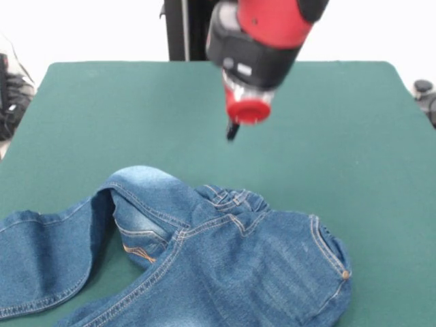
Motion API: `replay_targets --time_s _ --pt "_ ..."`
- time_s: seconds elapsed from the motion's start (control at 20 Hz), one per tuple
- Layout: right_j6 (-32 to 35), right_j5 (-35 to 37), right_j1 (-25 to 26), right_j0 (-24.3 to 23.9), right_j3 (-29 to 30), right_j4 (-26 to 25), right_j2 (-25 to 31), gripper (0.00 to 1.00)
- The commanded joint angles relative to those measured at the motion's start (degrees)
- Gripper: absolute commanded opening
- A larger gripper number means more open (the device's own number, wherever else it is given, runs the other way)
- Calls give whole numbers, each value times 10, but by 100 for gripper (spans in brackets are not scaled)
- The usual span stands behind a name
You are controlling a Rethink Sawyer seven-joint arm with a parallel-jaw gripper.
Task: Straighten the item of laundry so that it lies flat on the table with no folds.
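Note:
A small pair of blue denim jeans [204, 259] lies crumpled at the near edge of the dark green table [354, 136] in the front view. Its waistband is bunched in the middle, one leg runs off to the left, and a part is folded over near the top left. Tan stitching and a copper rivet show on it. The red and black arm comes down from above, and its gripper [232, 131] hangs in the air above the green top, just beyond the jeans and touching nothing. Only a small dark tip shows below the red wrist.
Dark cables or gear [12, 92] lie off the table at the left edge, and a small dark object [426, 92] sits off the right edge. A black post [185, 30] stands behind the table's far side.

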Motion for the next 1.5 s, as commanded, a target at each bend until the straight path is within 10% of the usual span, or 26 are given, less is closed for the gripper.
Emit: replay_targets --time_s 0.05,1.05,1.1,1.5 --pt "223 110 -62 38 152 40 -15 0" --pt "136 -227 19 -26 120 37 97 0" --pt "135 -228 21 -27 117 38 100 100" --pt "144 -227 48 -16 84 45 96 100"
